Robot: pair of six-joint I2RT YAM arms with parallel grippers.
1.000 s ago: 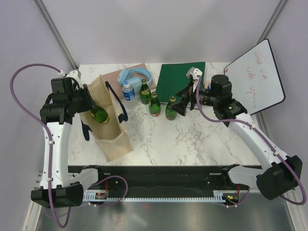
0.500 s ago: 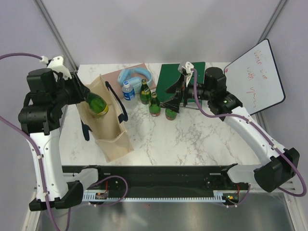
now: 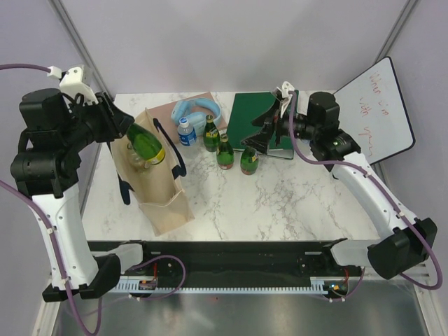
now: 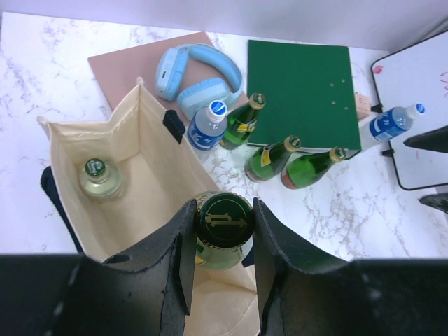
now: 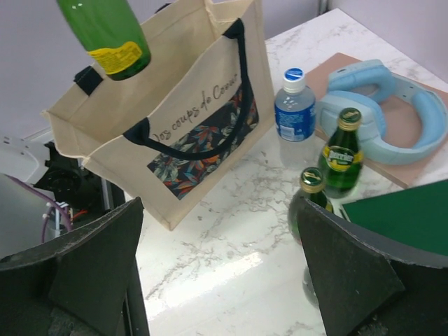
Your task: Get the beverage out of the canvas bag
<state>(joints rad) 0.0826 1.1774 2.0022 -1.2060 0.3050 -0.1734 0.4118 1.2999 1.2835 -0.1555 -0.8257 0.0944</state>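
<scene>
The beige canvas bag [image 3: 162, 185] with navy handles stands open at the table's left; it also shows in the left wrist view [image 4: 147, 164] and the right wrist view [image 5: 178, 105]. My left gripper [image 3: 126, 133] is shut on the cap end of a green glass bottle [image 3: 146, 145], held above the bag's mouth. The bottle's cap [image 4: 224, 218] sits between the jaws, and its body hangs at the top left of the right wrist view [image 5: 105, 31]. A clear bottle [image 4: 98, 176] stands inside the bag. My right gripper [image 3: 257, 137] is open and empty, over the green binder's [image 3: 262, 115] near edge.
Three green bottles [image 3: 225, 152] and a small water bottle [image 3: 185, 132] stand right of the bag. Blue headphones [image 3: 198, 110] lie on a brown board behind. A whiteboard [image 3: 371, 119] leans at the right, with another water bottle [image 4: 392, 122] beside it.
My left arm has risen and lifted the green bottle up out of the bag. My right gripper has drawn back from the standing bottles toward the binder.
</scene>
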